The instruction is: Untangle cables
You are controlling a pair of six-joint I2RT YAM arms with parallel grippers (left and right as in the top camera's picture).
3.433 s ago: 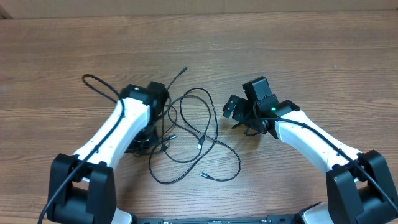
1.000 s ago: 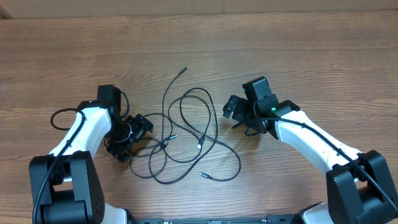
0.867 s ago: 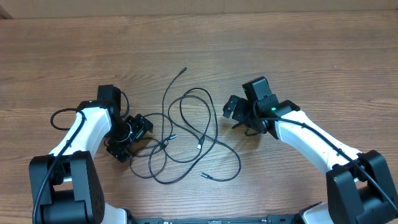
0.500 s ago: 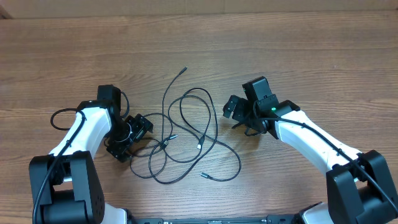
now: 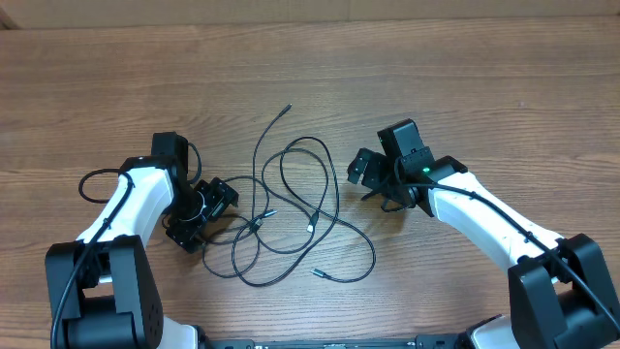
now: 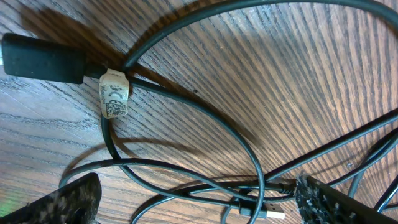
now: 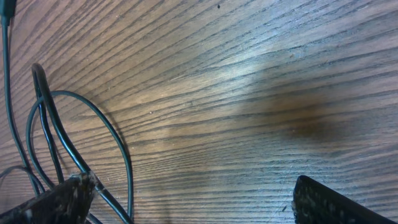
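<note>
Both arms share one build. The left arm and right arm have white moulded link shells, black joint housings and blocky black bases. A thin black harness cable runs along each shell. A small green light glows near the right wrist. The fingers on the left gripper and right gripper are dark, flat and speckled like chopped carbon fibre.

Left fingers spread, right fingers spread
</note>
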